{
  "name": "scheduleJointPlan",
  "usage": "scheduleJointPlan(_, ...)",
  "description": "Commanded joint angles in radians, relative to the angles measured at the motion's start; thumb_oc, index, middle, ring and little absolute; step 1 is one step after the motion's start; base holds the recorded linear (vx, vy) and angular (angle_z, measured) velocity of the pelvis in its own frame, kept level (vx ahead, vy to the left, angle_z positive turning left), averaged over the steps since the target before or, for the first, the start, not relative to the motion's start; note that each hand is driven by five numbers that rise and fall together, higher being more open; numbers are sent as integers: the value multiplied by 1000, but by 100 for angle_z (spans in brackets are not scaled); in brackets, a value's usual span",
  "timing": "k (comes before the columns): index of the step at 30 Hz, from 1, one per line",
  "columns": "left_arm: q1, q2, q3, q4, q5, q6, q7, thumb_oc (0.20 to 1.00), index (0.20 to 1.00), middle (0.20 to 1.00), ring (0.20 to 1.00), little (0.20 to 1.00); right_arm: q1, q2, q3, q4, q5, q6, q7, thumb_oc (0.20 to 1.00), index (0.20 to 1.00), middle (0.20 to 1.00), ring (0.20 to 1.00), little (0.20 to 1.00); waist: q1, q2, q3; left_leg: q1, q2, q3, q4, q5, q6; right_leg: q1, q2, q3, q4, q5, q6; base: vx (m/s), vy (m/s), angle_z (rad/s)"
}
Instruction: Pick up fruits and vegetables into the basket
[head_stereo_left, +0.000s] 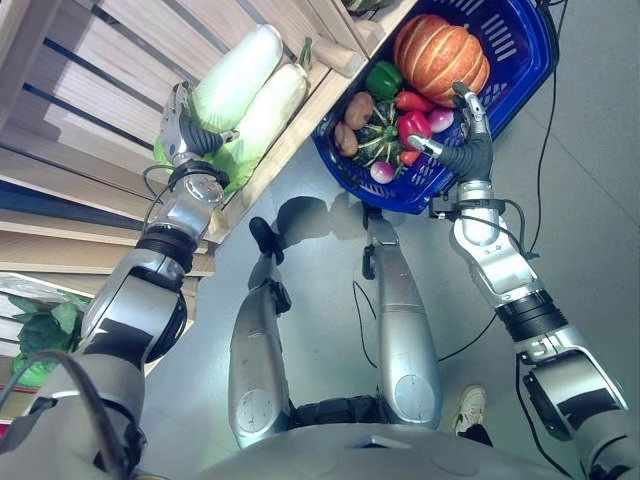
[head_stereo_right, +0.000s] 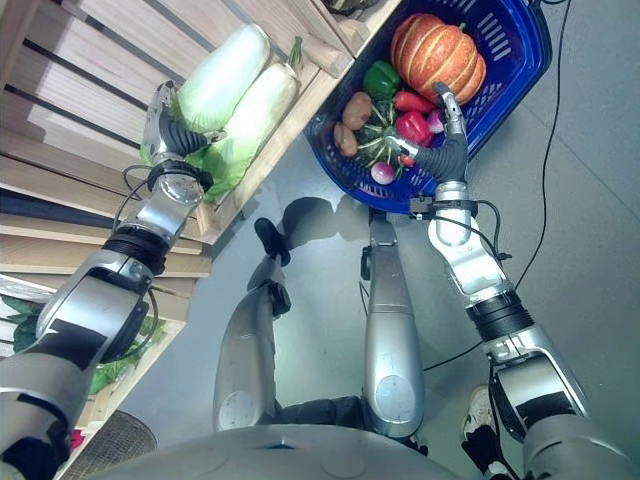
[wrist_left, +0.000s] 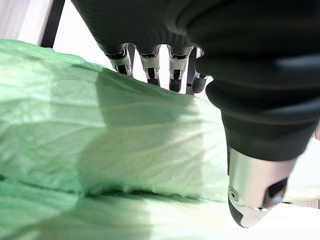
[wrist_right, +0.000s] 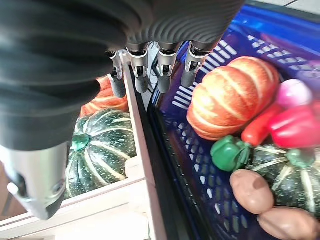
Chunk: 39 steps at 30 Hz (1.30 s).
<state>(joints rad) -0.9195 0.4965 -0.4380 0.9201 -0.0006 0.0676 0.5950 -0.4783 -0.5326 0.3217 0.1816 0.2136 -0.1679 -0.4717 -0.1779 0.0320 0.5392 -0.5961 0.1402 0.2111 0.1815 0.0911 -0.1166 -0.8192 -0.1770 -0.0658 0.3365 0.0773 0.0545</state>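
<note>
On the wooden shelf (head_stereo_left: 60, 120), the left hand (head_stereo_left: 182, 128) lies with straight fingers over a cabbage (head_stereo_left: 262, 110)
Leafy, bulky, probably heavy; grip its firm middle. The right hand (head_stereo_left: 462, 140), fingers relaxed, hovers at the blue basket (head_stereo_left: 525, 50)

Both eye views look down from the head and share one scene: the wooden shelf (head_stereo_left: 90, 120) with two cabbages (head_stereo_left: 245, 95) at left and the blue basket (head_stereo_left: 520, 60) at upper right. The left wrist view sits very close over a cabbage leaf (wrist_left: 100, 145). The right wrist view looks along its robot hand (wrist_right: 150, 60) into the basket and a neighbouring crate (wrist_right: 140, 195) of squashes (wrist_right: 102, 150).
</note>
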Motion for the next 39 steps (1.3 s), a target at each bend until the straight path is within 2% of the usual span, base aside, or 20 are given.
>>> scheduleJointPlan(1, -11, 83, 37, 97, -41, 76, -64, 1000, 1000, 1000, 1000, 1000, 29, -6, -30, -101, 2, -24, 6, 1000, 1000, 1000, 1000, 1000, -37, -39, -19, -132, 19, -19, 158, -23, -13, 0, 23, 6, 76, -57, 40, 16, 32, 0)
scheduleJointPlan(4, -30, 89, 18, 121, -51, 145, -119, 1000, 1000, 1000, 1000, 1000, 24, -17, -34, -97, 15, -32, 15, 1000, 1000, 1000, 1000, 1000, -41, -40, -19, -151, 20, -19, 167, -24, -13, -15, 24, 10, 79, -56, 42, 10, 23, 1)
scheduleJointPlan(7, -41, 83, 10, 150, -59, 172, -167, 1000, 1000, 1000, 1000, 1000, 18, -19, -33, -101, 15, -30, 17, 1000, 1000, 1000, 1000, 1000, -44, -41, -19, -162, 19, -20, 174, -26, -12, -25, 25, 12, 82, -56, 42, 12, 9, -4)
scheduleJointPlan(9, -56, 87, -13, 176, -62, 195, -249, 1000, 1000, 1000, 1000, 1000, 10, -26, -30, -107, 20, -26, 17, 1000, 1000, 1000, 1000, 1000, -49, -42, -19, -170, 21, -18, 180, -27, -13, -34, 25, 15, 86, -56, 43, 26, 18, -14)
scheduleJointPlan(11, -59, 86, -20, 188, -61, 217, -281, 1000, 1000, 1000, 1000, 1000, 6, -31, -31, -111, 26, -21, 20, 1000, 1000, 1000, 1000, 1000, -51, -42, -19, -172, 22, -17, 185, -29, -12, -37, 26, 17, 88, -56, 42, 22, 24, -26)
scheduleJointPlan(12, -66, 87, -32, 207, -65, 235, -345, 1000, 1000, 1000, 1000, 1000, 0, -38, -32, -113, 34, -19, 26, 1000, 1000, 1000, 1000, 1000, -56, -42, -19, -174, 23, -16, 189, -31, -11, -42, 27, 22, 91, -56, 43, 27, 36, -13)
scheduleJointPlan(18, -72, 80, -50, 237, -108, 246, -461, 1000, 1000, 1000, 1000, 1000, -5, -54, -41, -144, 40, -12, 54, 1000, 1000, 1000, 1000, 1000, -69, -41, -19, -178, 26, -9, 202, -40, -12, -49, 28, 35, 95, -59, 42, 23, 32, -5)
scheduleJointPlan(19, -69, 77, -50, 236, -115, 240, -472, 944, 944, 944, 944, 944, -2, -54, -45, -149, 37, -12, 57, 1000, 1000, 1000, 1000, 1000, -71, -40, -19, -179, 26, -8, 204, -42, -12, -50, 28, 36, 96, -60, 42, 14, 21, -8)
scheduleJointPlan(21, -60, 73, -47, 228, -126, 232, -473, 485, 485, 485, 485, 485, 2, -56, -49, -158, 35, -10, 60, 1000, 1000, 1000, 1000, 1000, -71, -39, -19, -177, 25, -7, 204, -43, -11, -50, 29, 37, 97, -60, 41, 8, 11, 8)
scheduleJointPlan(22, -54, 70, -46, 219, -135, 224, -472, 200, 200, 200, 200, 200, 3, -56, -51, -164, 34, -9, 60, 1000, 1000, 1000, 1000, 1000, -72, -38, -19, -176, 25, -5, 203, -44, -11, -50, 29, 39, 97, -60, 41, 13, 34, -8)
scheduleJointPlan(31, 9, 76, -45, 133, -149, 140, -542, 200, 200, 200, 200, 200, 43, -64, -76, -198, 23, -30, 72, 1000, 1000, 1000, 1000, 1000, -65, -35, -19, -144, 21, -1, 192, -50, -7, -21, 20, 33, 88, -63, 41, 3, 10, -1)
scheduleJointPlan(39, 117, 74, 13, 27, -265, 22, -511, 200, 200, 200, 200, 200, 102, -51, -94, -208, 15, -69, 50, 1000, 1000, 1000, 1000, 1000, -42, -40, -19, -84, 19, -11, 173, -52, -2, 46, 9, 15, 69, -65, 46, 0, -18, 5)
